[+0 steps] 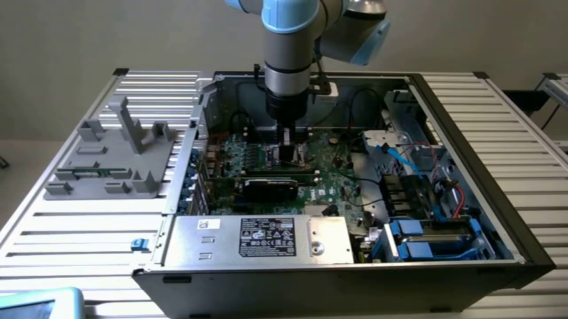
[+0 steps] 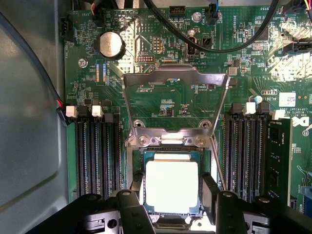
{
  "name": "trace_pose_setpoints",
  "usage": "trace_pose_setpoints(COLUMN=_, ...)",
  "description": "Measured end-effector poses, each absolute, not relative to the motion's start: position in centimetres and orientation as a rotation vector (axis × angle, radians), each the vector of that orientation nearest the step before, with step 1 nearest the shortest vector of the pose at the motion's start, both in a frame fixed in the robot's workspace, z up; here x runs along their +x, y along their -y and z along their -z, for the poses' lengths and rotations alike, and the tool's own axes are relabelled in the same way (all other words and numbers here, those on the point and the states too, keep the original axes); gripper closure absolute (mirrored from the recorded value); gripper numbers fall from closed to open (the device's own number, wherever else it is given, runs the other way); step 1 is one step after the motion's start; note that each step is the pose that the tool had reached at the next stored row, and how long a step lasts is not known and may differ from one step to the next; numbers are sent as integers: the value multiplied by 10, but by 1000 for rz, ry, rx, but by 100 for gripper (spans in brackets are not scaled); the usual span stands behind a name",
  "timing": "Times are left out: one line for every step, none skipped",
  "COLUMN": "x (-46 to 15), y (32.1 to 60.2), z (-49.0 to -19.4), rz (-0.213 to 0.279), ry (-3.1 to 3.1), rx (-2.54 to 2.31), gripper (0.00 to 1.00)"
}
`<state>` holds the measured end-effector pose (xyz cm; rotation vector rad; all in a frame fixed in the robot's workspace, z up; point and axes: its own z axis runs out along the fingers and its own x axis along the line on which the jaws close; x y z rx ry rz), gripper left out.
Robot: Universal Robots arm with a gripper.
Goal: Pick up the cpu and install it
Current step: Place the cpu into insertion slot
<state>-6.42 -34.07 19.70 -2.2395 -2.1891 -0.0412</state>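
Holding the cpu [image 2: 172, 185] btw. its two fingers [image 2: 210, 187], the gripper [image 1: 290, 155] is standing wide, pads pressing on opposite edges of the chip. The cpu is lying flat in the socket [image 2: 168, 153] directly under the tool, w/ the metal frame [image 2: 174, 78] lifted open just beyond the fingertips.

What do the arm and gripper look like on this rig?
The arm is a grey metal tube with light-blue joint caps, and it ends in a black wrist section. The gripper is black and narrow. In the wrist view its two fingers are matte black blocks with round bosses at their bases. No markings are legible.
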Motion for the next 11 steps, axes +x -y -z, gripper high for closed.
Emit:
trace_pose_setpoints(x=-64, y=341, z=-197, rz=41, ry=2189, rx=-2239, gripper=43)
trace_pose_setpoints(x=-64, y=341, z=-197, rz=41, ry=2189, rx=-2239, gripper=43)
trace_pose_setpoints(x=-64, y=341, z=-197, rz=41, ry=2189, rx=-2239, gripper=37)
trace_pose_setpoints(x=-64, y=341, z=-197, rz=41, ry=2189, rx=-2239, gripper=37)
trace_pose_setpoints(x=-64, y=341, z=-197, rz=41, ry=2189, rx=-2239, gripper=37)
trace_pose_setpoints(x=-64, y=341, z=-197, rz=41, ry=2189, rx=-2240, gripper=37)
trace_pose_setpoints(x=-64, y=341, z=-197, rz=42, ry=2190, rx=-2240, gripper=37)
trace_pose_setpoints(x=-64, y=341, z=-197, rz=43, ry=2190, rx=-2240, gripper=37)
trace_pose_setpoints(x=-64, y=341, z=-197, rz=43, ry=2190, rx=-2240, gripper=37)
trace_pose_setpoints(x=-64, y=341, z=-198, rz=44, ry=2190, rx=-2241, gripper=37)
trace_pose_setpoints(x=-64, y=341, z=-198, rz=45, ry=2191, rx=-2241, gripper=37)
